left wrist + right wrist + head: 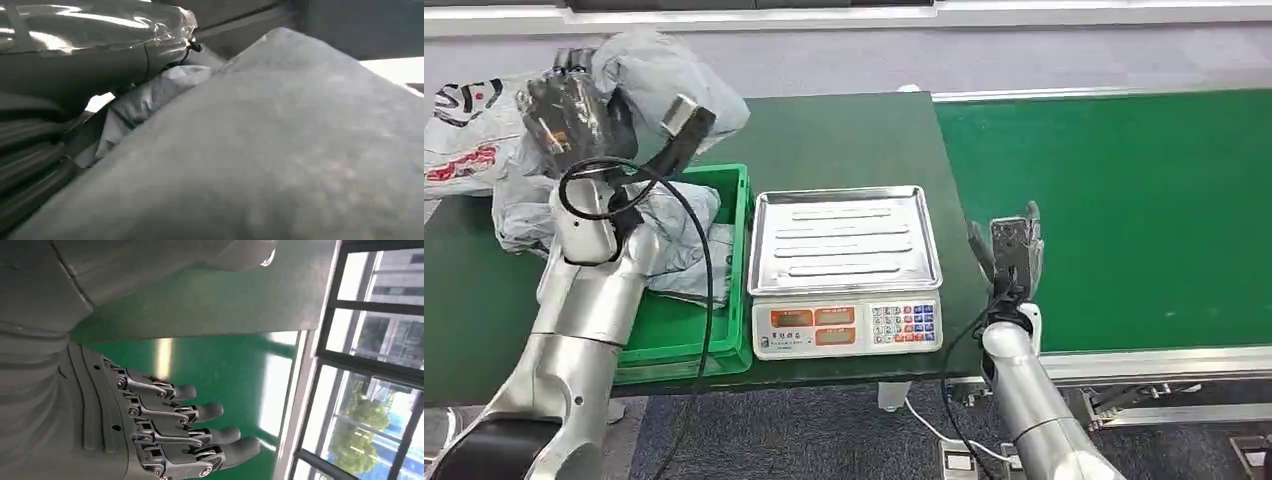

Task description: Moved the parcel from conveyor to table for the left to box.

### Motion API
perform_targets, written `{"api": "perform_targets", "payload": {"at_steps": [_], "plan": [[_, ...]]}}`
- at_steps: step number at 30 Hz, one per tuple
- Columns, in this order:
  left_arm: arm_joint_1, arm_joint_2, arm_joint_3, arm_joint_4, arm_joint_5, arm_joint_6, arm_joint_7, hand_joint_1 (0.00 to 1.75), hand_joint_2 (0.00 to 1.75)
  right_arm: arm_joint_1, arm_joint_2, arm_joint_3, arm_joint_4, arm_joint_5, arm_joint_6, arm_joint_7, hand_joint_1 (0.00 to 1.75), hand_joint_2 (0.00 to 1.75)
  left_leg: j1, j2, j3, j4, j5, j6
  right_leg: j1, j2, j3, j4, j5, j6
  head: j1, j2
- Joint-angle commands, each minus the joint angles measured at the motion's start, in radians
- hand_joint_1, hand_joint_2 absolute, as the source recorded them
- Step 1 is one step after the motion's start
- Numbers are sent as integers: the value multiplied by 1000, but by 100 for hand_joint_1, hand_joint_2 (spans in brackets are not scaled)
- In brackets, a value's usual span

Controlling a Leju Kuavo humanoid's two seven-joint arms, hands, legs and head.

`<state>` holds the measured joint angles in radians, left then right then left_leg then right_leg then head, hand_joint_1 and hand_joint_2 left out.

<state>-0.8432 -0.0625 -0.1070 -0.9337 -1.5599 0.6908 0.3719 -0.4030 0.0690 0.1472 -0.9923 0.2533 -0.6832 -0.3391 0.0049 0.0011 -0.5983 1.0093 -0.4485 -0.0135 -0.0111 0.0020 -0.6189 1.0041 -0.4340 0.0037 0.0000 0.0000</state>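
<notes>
Left hand (569, 105) has its dark fingers wrapped round a grey parcel (659, 85), held up just behind the green box (729, 290). Right hand (1012, 245) is empty, fingers loosely apart, over the conveyor (1124, 220) edge right of the box.

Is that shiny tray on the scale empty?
Empty. The head view shows the steel tray on the scale bare, only ridges showing.

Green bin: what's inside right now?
Grey parcels lie in the green bin, partly hidden by the left arm. The left hand holds another grey parcel above it. Bin floor mostly covered.
</notes>
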Motion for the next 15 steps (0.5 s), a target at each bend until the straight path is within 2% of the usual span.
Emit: {"api": "perform_targets", "payload": {"at_steps": [1, 5, 15], "plan": [[-24, 87, -152, 452, 36, -242, 23, 175, 175, 23, -17, -107, -34, 27, 69, 13, 0, 175, -1, -2, 6, -4, 1, 0, 0, -2, 6, -2, 0, -1, 0, 0], [73, 64, -110, 421, 84, -475, -133, 175, 175, -19, -4, -104, 17, 48, 99, 7, 0, 175, -1, 1, 4, -3, 1, -1, 0, 1, 4, -2, 0, 0, 0, 0], [72, 65, -116, 413, 81, -487, -128, 175, 175, -13, -3, -104, 9, 51, 100, 9, 0, 175, 0, 0, 0, -1, 1, -1, 0, 0, 1, 0, 0, -1, 0, 0]]}}
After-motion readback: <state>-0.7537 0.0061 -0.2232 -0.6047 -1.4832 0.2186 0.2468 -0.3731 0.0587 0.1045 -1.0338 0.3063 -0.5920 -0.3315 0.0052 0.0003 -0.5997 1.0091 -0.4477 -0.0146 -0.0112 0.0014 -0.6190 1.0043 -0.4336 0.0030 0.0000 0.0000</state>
